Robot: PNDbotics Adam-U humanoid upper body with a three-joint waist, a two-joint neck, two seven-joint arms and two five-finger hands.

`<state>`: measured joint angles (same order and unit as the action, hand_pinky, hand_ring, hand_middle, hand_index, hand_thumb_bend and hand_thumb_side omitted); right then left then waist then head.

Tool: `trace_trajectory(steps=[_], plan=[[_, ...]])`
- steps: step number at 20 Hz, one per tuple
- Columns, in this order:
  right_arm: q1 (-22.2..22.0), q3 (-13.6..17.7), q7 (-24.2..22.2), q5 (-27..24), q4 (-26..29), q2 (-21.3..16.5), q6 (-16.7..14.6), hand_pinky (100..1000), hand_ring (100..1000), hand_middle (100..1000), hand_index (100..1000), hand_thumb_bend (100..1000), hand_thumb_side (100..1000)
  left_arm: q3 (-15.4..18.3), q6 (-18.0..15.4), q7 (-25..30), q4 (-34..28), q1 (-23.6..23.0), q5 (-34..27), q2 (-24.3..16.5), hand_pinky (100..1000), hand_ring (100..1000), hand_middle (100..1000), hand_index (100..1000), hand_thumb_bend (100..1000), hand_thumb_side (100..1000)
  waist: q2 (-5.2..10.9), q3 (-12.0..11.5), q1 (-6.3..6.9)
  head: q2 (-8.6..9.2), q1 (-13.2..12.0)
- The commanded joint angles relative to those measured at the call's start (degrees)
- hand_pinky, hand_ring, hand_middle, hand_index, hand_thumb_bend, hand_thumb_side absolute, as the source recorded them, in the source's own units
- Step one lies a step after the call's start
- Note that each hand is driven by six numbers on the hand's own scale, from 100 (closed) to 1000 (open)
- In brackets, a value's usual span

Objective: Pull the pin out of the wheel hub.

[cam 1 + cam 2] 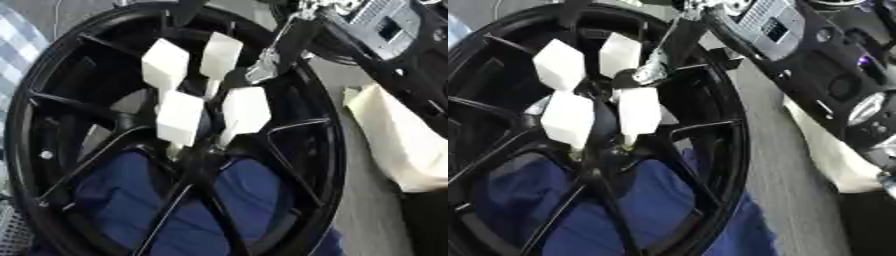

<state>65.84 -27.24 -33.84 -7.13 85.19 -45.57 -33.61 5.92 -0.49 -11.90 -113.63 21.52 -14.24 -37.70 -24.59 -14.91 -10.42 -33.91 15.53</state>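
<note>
A black spoked wheel hub (324, 150) fills most of both views, tilted, with its centre (206, 145) a little left of the middle. Four white block-headed pins stand in the centre: upper left (164, 64), upper right (220, 55), lower left (179, 118) and lower right (246, 109). My right hand (278, 52) reaches down from the upper right. One dark finger is stretched out, and its silver tip (652, 70) lies just right of the upper right pin (620, 54), above the lower right pin (639, 111). It holds nothing. My left hand does not show.
A blue cloth (245, 200) lies under the wheel and shows between the spokes. A cream cloth bundle (394, 145) sits to the right on the grey surface (789, 165). My right arm's black and grey casing (815, 55) crosses the upper right. A checked cloth (17, 40) shows at far left.
</note>
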Motion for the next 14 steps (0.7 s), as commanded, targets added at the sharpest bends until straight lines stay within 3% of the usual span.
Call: trace_trajectory(steps=[1, 7, 14], plan=[[0.37, 2.24, -18.13, 0.48, 0.80, -2.73, -18.36, 882, 826, 761, 825, 457, 146, 0.91, -0.27, -0.08, -0.96, 0.09, 0.34, -2.00, 838, 728, 733, 762, 186, 722, 1.36, 0.07, 0.68, 1.40, -0.11], [-0.45, 4.87, -18.13, 2.49, 2.42, -4.09, -18.36, 882, 828, 765, 827, 423, 100, 1.10, -0.37, -0.28, -0.96, -0.16, 0.60, -2.15, 838, 728, 734, 762, 181, 726, 0.87, 0.02, 0.61, 2.03, 0.00], [-0.86, 4.24, -18.13, 3.26, 3.96, -4.77, -18.36, 882, 829, 769, 828, 436, 100, 1.13, -0.37, -0.28, -0.96, -0.19, 0.81, -2.27, 839, 728, 734, 762, 159, 725, 0.27, -0.02, 0.31, 2.07, 0.37]])
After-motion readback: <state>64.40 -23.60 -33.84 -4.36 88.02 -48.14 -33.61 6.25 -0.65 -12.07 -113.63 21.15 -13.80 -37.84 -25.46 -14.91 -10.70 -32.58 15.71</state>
